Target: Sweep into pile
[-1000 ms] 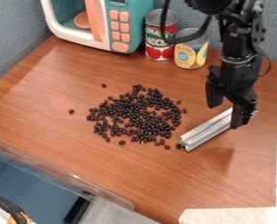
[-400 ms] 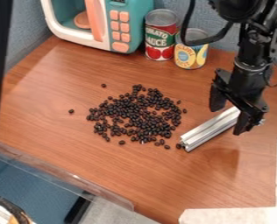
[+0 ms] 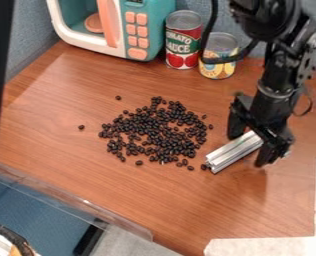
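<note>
The gripper hangs at the right of the table, low over a silver metal bar. Its fingers are apart, one on each side of the bar, and its body hides the bar's upper right end. Whether they touch the bar I cannot tell. Left of the bar lies a loose spread of black beans, with a few stray beans around it; one bean sits right by the bar's lower left end.
A toy microwave stands at the back left, with a tomato sauce can and a yellow-labelled can beside it. White paper strips lie along the front right. A clear ledge runs along the table's left front edge.
The gripper first went right and down, then back left and lower, so its fingers now straddle the bar. A dark vertical object came in at the left edge. Beans and bar have stayed put.
</note>
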Controlling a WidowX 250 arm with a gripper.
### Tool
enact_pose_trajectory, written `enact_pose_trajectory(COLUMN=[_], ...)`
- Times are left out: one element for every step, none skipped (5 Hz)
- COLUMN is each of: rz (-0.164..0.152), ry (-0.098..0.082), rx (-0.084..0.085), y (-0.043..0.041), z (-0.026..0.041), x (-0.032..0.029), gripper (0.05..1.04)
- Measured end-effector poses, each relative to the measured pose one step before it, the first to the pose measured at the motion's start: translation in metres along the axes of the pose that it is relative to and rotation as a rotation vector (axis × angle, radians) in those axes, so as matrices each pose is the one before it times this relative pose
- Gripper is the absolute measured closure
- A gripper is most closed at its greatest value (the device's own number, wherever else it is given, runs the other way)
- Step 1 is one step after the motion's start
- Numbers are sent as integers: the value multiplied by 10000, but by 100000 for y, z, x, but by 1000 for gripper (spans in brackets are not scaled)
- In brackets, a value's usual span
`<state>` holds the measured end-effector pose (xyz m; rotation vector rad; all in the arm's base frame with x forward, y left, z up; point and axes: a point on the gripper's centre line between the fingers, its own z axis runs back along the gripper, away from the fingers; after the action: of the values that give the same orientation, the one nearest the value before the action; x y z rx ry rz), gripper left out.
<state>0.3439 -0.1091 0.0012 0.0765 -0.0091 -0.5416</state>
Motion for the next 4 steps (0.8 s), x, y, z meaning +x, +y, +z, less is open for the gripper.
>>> enact_pose_trajectory(rz=[40,-57,21,-26], ry=[-84,-120,-23,-319], rx=[77,34,-47,-63], y=[6,11,-150,-154], z=[-268,-178,-4,886], x=[-57,52,-58,166], gripper=[268,574,703,703])
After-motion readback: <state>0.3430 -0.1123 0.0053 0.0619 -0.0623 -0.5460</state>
